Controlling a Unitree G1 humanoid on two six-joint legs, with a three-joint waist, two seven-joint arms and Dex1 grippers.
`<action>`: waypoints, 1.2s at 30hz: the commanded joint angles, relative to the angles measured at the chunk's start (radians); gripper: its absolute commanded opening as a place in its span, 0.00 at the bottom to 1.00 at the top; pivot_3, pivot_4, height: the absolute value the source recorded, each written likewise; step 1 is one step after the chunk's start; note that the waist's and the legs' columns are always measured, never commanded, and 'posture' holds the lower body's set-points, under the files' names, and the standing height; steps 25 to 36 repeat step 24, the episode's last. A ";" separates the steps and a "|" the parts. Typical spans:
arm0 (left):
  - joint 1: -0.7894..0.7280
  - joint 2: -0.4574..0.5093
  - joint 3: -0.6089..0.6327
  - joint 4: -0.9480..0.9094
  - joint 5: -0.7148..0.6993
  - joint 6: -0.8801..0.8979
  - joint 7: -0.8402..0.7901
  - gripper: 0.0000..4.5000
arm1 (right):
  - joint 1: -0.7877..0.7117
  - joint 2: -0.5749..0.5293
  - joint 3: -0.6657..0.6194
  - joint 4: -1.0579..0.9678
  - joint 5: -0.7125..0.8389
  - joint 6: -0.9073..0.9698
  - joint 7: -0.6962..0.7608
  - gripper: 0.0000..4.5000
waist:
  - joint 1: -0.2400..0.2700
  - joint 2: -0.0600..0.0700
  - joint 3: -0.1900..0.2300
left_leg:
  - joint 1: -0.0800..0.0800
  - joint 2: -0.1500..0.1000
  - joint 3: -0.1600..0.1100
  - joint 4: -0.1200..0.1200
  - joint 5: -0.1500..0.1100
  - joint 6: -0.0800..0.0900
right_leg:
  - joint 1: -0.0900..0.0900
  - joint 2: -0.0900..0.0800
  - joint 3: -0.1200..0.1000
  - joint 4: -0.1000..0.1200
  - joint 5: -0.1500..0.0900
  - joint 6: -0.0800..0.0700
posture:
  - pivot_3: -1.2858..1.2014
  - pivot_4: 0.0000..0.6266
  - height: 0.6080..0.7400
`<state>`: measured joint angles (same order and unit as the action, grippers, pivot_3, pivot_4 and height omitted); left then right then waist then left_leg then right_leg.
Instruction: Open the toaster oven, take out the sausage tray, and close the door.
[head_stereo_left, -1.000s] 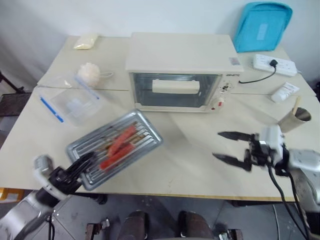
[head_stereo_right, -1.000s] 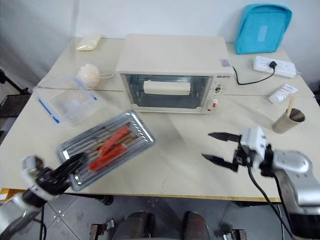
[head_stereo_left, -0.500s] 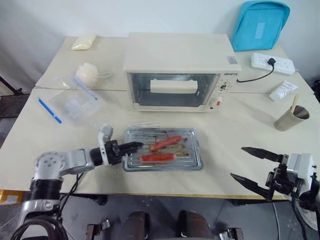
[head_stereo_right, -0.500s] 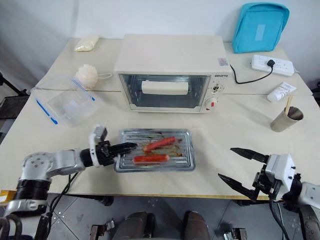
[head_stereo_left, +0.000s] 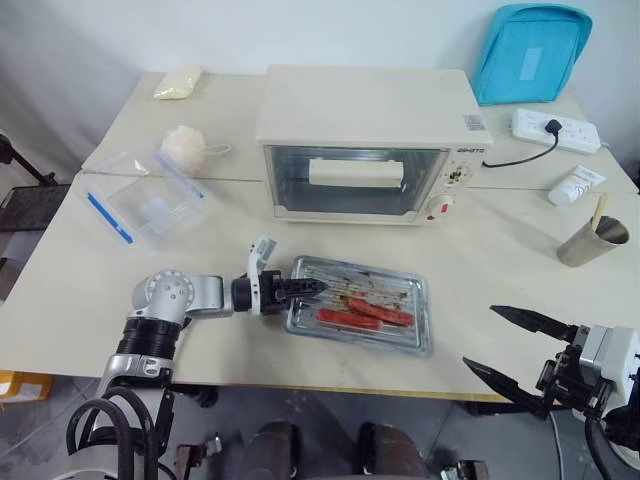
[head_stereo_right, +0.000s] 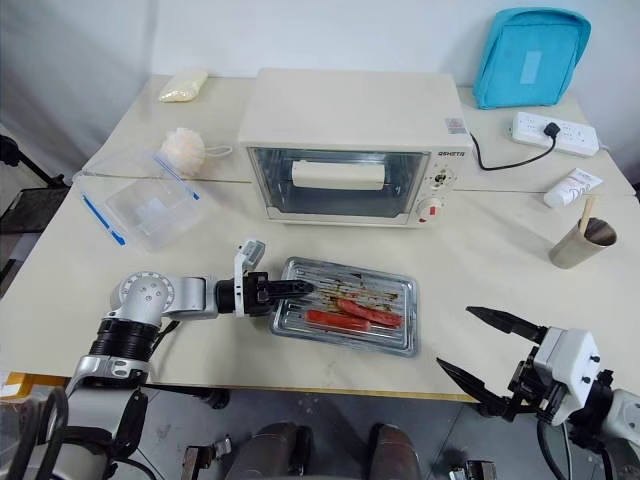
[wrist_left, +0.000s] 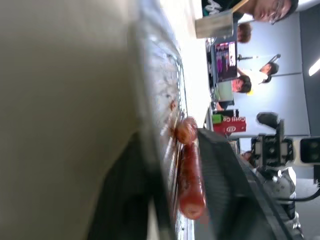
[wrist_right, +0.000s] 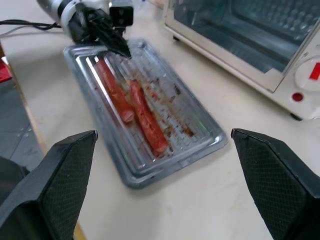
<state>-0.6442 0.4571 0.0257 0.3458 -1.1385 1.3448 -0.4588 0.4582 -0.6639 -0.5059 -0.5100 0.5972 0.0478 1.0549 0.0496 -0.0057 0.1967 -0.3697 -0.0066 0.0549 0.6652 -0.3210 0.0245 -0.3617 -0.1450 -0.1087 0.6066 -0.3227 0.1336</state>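
The cream-white toaster oven stands at the back middle of the table, its glass door closed and the bar handle across it. The silver sausage tray lies flat on the table in front of the oven, with red sausages on its ridged base. My left gripper reaches in level over the tray's left rim. In the left wrist view the rim runs between the fingers, which stand apart. My right gripper hangs open and empty off the table's front right edge.
A clear plastic box with a blue strip and a mesh sponge sit at the left. A blue bag, power strip, white tube and metal cup line the right side. People show in the left wrist view's background.
The tray has swung from the front left corner to in front of the oven, carried by my left gripper, whose fingers have since parted. My right arm drew back to the table's front edge.
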 joint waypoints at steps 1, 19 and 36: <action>0.069 0.079 0.073 -0.137 0.008 0.034 -0.028 0.64 | -0.033 -0.018 0.006 0.016 0.003 -0.007 0.009 1.00 | -0.016 0.000 0.000 | 0.000 0.001 0.000 0.000 0.000 0.000 | 0.000 0.000 0.001 0.000 0.000 0.000 | 0.52 0.24 1.00; 0.605 0.440 0.319 -0.352 0.606 -1.257 -0.751 0.99 | -0.209 -0.162 0.049 0.129 0.103 0.088 0.210 1.00 | -0.018 0.002 0.001 | -0.003 0.003 0.004 -0.003 -0.005 0.000 | -0.007 -0.007 0.005 -0.006 -0.001 -0.003 | 0.52 0.24 1.00; 0.603 0.401 0.332 -0.346 0.604 -1.325 -0.750 0.99 | -0.253 -0.144 0.079 0.149 0.084 0.076 0.211 1.00 | -0.025 0.002 0.001 | -0.003 0.003 0.006 -0.003 -0.005 0.001 | -0.008 -0.004 0.001 -0.001 -0.001 -0.003 | 0.52 0.24 1.00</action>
